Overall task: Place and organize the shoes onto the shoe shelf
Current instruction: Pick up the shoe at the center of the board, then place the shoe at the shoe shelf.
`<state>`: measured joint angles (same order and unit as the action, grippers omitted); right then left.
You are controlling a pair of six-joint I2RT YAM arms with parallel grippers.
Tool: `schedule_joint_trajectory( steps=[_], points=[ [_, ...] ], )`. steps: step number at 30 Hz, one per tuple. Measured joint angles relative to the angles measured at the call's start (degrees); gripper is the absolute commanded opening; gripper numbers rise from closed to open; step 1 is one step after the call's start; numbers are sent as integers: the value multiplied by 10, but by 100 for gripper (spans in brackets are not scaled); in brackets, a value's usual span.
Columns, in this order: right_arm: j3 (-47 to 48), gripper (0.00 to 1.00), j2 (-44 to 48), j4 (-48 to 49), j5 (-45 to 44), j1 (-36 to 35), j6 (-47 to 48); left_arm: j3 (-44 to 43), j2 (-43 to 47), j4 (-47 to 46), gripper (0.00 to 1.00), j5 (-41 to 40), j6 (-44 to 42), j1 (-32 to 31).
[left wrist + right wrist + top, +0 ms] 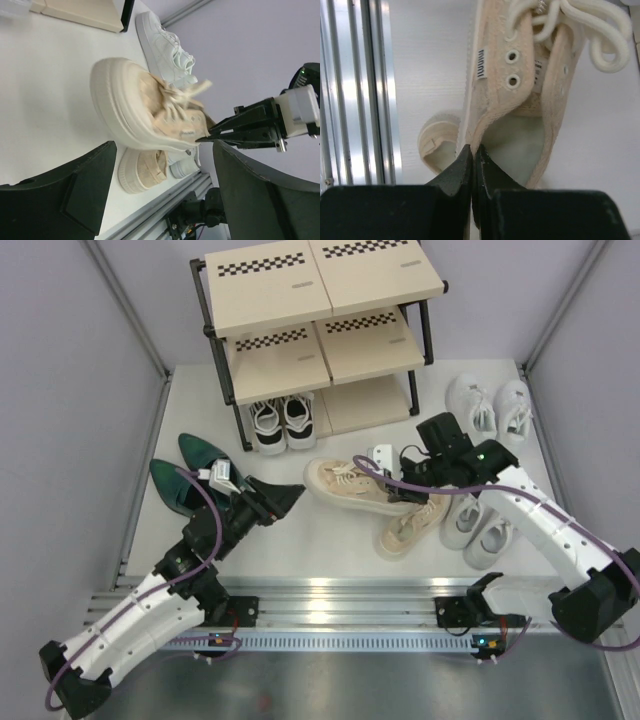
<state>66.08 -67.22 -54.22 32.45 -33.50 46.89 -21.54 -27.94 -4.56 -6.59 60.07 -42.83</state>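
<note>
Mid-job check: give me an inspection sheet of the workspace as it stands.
Surface: white table, shoes scattered on it.
Job's things: shoe shelf upper tiers bare; black-and-white sneakers at its bottom level; green heels left; beige sneaker gripped, second beige sneaker beside it; far white pair and near white pair on the right.
Clutter: nothing seen.
Grippers: left gripper open, empty; right gripper shut on the beige sneaker's collar.
Cables: purple cables along both arms.
Surroundings: grey walls, aluminium rail at near edge.
</note>
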Motion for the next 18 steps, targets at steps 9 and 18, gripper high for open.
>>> schedule_joint_trajectory(
  steps=[9,18],
  points=[
    [26,0,-78,17,-78,17,-27,-52,116,191,83,-50,-78,0],
    [35,0,-121,69,-144,19,-24,-58,174,272,83,-64,-105,0]
  ],
)
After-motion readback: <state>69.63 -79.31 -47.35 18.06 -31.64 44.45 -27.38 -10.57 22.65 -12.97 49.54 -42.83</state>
